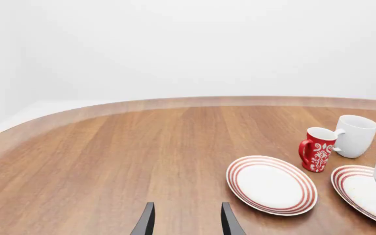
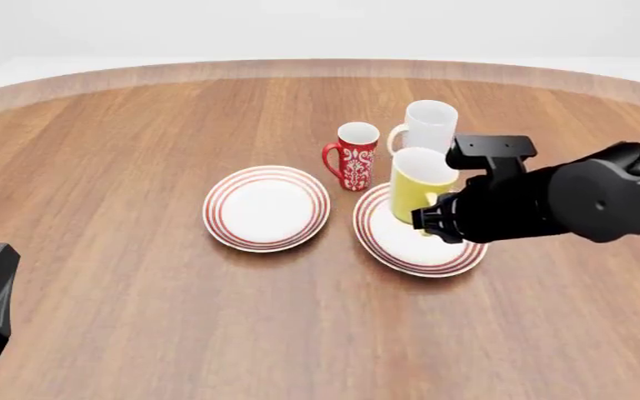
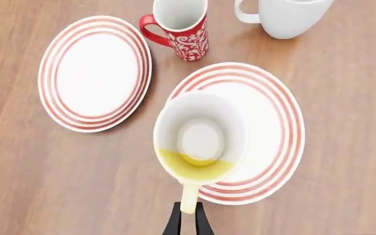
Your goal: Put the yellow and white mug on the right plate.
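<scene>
Handle toward the near right, the yellow and white mug (image 2: 419, 185) stands upright, its long axis vertical and its white mouth open upward, over the right plate (image 2: 392, 246); whether its base touches the plate or hangs just above it cannot be told. The right gripper (image 3: 188, 215) has its jaws closed on the mug's handle. Just beyond the mug stands the white mug (image 2: 428, 125), and to the far left of it the red patterned mug (image 2: 353, 155), both close behind the plate. The left plate (image 2: 267, 207) lies on the desk (image 2: 131, 150) just left of the right plate. The left gripper (image 1: 186, 220) is well apart at the near left, its jaws parted and holding nothing.
</scene>
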